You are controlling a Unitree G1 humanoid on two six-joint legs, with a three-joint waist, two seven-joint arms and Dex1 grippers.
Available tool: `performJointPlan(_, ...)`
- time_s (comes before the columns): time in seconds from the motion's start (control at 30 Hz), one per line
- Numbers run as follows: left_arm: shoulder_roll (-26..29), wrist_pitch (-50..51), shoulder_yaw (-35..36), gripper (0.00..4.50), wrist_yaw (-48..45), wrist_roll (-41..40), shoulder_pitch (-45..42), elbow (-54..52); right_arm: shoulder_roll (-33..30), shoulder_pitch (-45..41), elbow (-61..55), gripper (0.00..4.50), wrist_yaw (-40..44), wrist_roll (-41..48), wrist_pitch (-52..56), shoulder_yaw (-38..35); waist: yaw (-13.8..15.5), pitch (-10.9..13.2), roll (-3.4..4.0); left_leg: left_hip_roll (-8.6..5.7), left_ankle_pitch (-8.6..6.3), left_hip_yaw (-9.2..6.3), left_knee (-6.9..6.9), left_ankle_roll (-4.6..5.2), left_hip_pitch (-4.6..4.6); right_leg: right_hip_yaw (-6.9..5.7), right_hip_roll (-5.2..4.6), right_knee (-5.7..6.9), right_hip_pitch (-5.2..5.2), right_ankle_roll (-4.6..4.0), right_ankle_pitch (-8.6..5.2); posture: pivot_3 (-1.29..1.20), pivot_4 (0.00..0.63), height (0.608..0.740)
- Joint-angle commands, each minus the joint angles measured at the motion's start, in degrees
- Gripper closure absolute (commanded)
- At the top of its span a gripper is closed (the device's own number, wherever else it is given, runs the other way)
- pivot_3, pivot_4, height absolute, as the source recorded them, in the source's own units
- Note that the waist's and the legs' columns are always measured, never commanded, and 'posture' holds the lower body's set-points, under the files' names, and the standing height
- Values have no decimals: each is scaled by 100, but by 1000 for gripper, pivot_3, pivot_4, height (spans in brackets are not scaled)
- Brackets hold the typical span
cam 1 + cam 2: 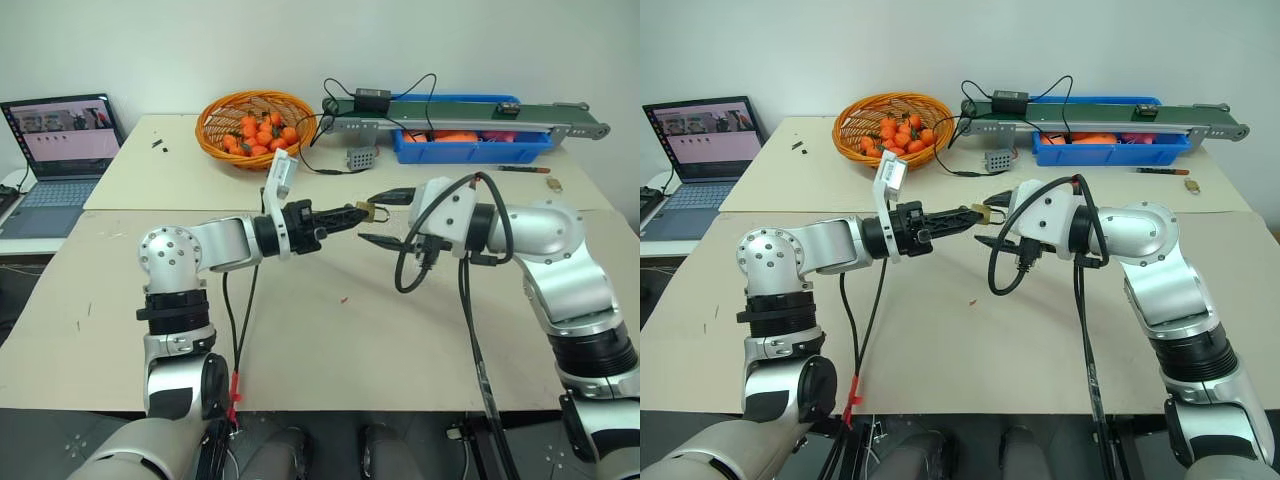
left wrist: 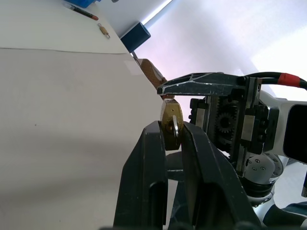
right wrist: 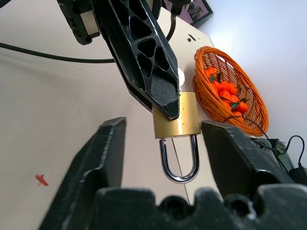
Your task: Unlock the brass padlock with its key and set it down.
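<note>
Right wrist view: you are looking at the small brass padlock (image 3: 176, 116), a squarish gold block with its silvery U-shaped shackle hanging between your right gripper's (image 3: 163, 139) two black fingers, which stand wide apart and touch nothing.
Left gripper (image 1: 357, 213): your fingers are closed on the padlock's gold body, pinching it by its flat faces.
Padlock position: you have it held up in the air above the beige table (image 1: 300, 340), between the two grippers, near the middle of the table.
Shackle: one leg shows a gap at the body, so it looks sprung open.
Background: an orange woven basket of small orange fruit (image 1: 255, 127) and an open laptop (image 1: 62, 160) sit well behind.
</note>
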Motion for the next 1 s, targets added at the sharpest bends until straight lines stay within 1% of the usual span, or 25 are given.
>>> performJointPlan(0.03,53,-55,46,4471,-20,-226,-99,-233,-179,-29,-98,51,34,-21,7,-167,3,0,0,0,0,0,0,0,0,0,0,0,0,0,0,0,150,740)
performJointPlan(0.2,203,-20,6,4471,-33,-268,-57,-272,-531,98,233,51,183,51,4,-396,3,0,0,0,0,0,0,0,0,0,0,0,1,0,0,0,150,740)
performJointPlan(0.37,423,73,-29,4471,-49,-352,-42,-282,-791,324,556,51,477,650,500,-829,6,0,-1,0,0,0,0,0,-1,3,-1,-1,1,0,0,0,150,740)
performJointPlan(0.53,475,131,-60,4471,16,-450,21,-377,-732,402,509,51,522,1202,1072,-1090,-4,1,-1,0,0,0,0,1,0,6,-3,0,2,0,0,0,150,740)
performJointPlan(0.67,414,93,-11,4471,291,-559,52,-348,-638,494,442,51,396,1227,1082,-1044,2,0,-1,1,0,0,0,0,0,8,-4,0,2,0,0,0,150,740)
performJointPlan(0.73,297,30,36,4471,508,-729,35,-320,-497,655,431,51,267,1143,986,-925,8,0,-2,1,0,0,0,0,-1,9,-4,0,2,0,0,0,150,740)
performJointPlan(0.83,195,-10,64,4471,766,-947,56,-337,-394,864,400,704,253,1079,905,-801,11,0,-2,1,0,0,1,1,-1,9,-6,-1,3,0,0,0,150,740)
performJointPlan(0.97,181,-95,68,4471,1021,-1179,219,-389,-223,1062,609,2067,124,741,420,-602,5,0,-1,1,0,0,1,0,-2,9,-5,0,1,0,0,0,150,740)
performJointPlan(1.0,195,-114,51,4471,1044,-1214,240,-393,-149,1015,672,2330,79,713,334,-603,-3,0,-2,0,0,0,2,0,-1,9,-5,2,1,0,0,0,150,740)
